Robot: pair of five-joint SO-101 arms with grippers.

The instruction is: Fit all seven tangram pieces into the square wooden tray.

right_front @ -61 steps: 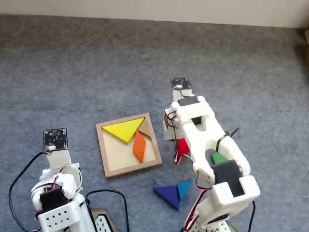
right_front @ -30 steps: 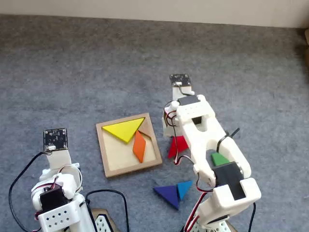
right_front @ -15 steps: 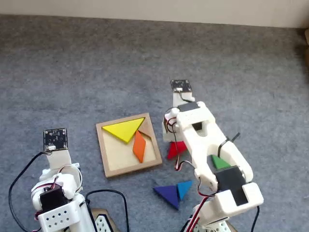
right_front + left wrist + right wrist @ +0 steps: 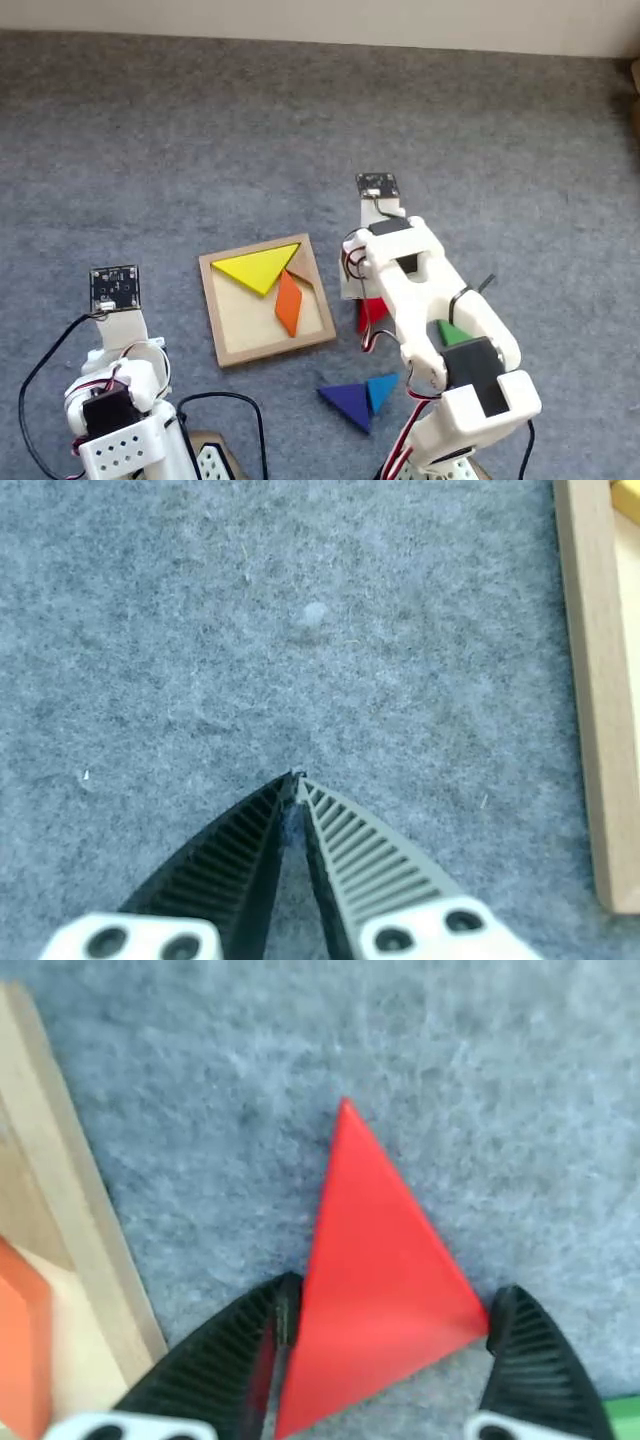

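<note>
The square wooden tray point(image 4: 224, 349) holds a yellow triangle point(image 4: 256, 268) and an orange parallelogram point(image 4: 288, 302). Just off its right edge lies a red triangle point(image 4: 372, 312) under the right arm point(image 4: 412, 280). In the right wrist view, my right gripper point(image 4: 393, 1295) has a finger against each side of the red triangle point(image 4: 375, 1290), next to the tray rim point(image 4: 70, 1220). A green piece point(image 4: 452, 332) shows behind that arm. Two blue triangles point(image 4: 355, 398) lie in front of the tray. My left gripper point(image 4: 293, 778) is shut and empty over carpet, beside the tray rim point(image 4: 590, 680).
Grey carpet covers the whole surface, with open room behind and to the left of the tray. The left arm's base point(image 4: 115, 400) sits at the front left. A corner of the green piece point(image 4: 625, 1410) lies close to the right gripper.
The right arm came down and slightly toward its base, its gripper partly closing around the red triangle. The red triangle turned and shifted slightly beside the tray. The left arm stayed still.
</note>
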